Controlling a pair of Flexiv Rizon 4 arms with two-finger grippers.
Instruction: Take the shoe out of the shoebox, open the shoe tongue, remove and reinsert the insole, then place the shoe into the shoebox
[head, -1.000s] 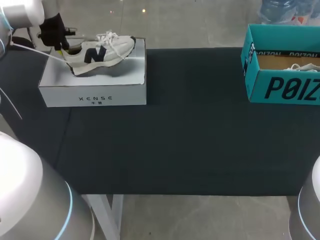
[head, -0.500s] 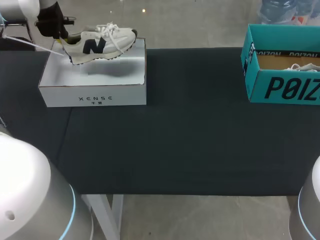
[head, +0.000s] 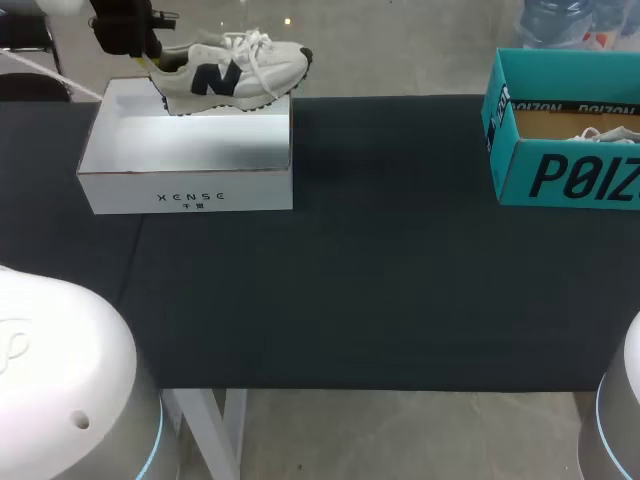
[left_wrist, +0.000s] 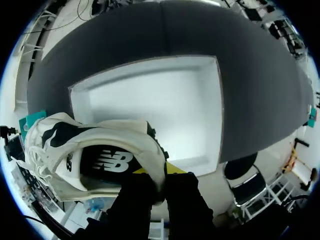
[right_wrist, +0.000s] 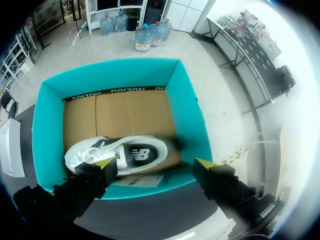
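Table (head: 400, 250) carries a white shoebox (head: 185, 185) at its left end and a teal shoebox (head: 560, 170) at its right (second shoe (right_wrist: 120, 155) inside). The shoe (head: 235, 72) hangs above the white shoebox, left gripper (left_wrist: 159, 175) clamped on its heel. The right gripper (right_wrist: 155, 167) hovers spread-fingered over the teal shoebox. Take-out step, I judge; next, set the shoe down with its tongue reachable.

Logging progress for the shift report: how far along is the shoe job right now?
Done: the shoe is out of the white shoebox, held above it. In hand: the left gripper pinches its heel. Left: opening the tongue, insole out and back in, shoe returned to the box. The right gripper hovers open over the teal box.
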